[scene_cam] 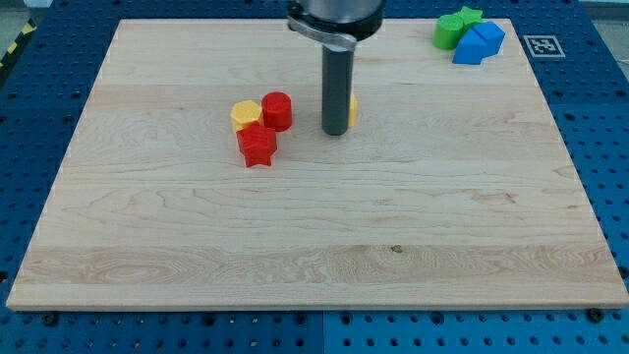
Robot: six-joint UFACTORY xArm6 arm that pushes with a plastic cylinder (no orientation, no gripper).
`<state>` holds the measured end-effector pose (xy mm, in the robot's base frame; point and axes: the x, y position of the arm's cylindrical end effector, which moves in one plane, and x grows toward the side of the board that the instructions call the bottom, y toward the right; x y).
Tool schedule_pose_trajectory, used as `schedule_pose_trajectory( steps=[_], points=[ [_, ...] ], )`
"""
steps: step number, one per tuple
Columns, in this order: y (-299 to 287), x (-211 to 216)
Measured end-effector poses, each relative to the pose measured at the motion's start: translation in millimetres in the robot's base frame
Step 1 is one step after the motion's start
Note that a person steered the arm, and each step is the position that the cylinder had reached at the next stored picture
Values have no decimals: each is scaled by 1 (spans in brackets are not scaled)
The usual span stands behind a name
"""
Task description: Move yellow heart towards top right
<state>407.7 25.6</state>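
Rod and blocks share a pale wooden tabletop [314, 246] that sits on a blue perforated base [590, 118]. My tip [335, 132] rests on the wood a little above the middle of the board, slightly toward the view's top. There is no end effector with jaws on this arm, only the straight dark rod, so it neither clasps nor lets go of anything.

A small sliver of yellow [353, 108] shows just at the view's right edge of the rod, touching or nearly touching it. The rod hides most of it, so its shape cannot be made out; it may be the yellow heart, but I cannot tell for sure.

To the view's left of the tip sits a tight cluster of three blocks. The yellow hexagon [246, 114] is the leftmost. The red cylinder [277, 110] stands just beside it on the view's right, and the red star [257, 146] lies just below both, touching or nearly touching them. The cluster stands near the tip but apart from it.

Well apart, in the view's top right corner of the board, is a second group. The green blocks [455, 27], whose shapes are hard to read, sit against the blue blocks [479, 42], which lie just to their right and slightly lower.

A black and white marker tag [543, 44] lies on the base beyond the board's top right corner.
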Motion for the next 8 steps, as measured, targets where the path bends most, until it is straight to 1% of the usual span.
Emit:
schedule_pose_trajectory(
  steps=[2, 3, 5, 7, 8],
  points=[
    [-29, -26],
    [-28, -42],
    [-17, -3],
    [-8, -43],
    [3, -25]
  ],
)
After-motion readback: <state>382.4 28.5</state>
